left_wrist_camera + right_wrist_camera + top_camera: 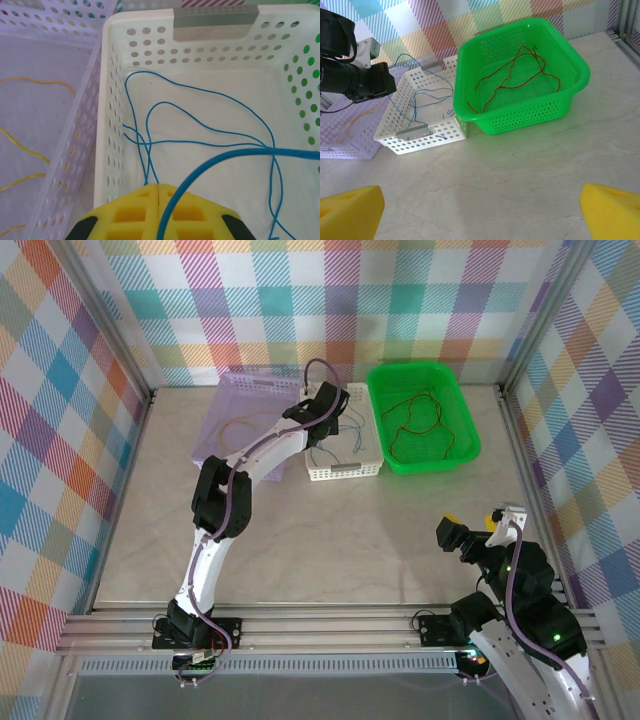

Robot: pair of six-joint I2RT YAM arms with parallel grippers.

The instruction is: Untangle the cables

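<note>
Blue cable (235,151) is pinched in your clenched left fingers (135,210) over the white basket (112,75) at 12 o'clock, about to be released into that basket, while red cables (512,67) lie in the green basket (575,65) and your right fingers (350,210) hang released at 4 o'clock.
</note>
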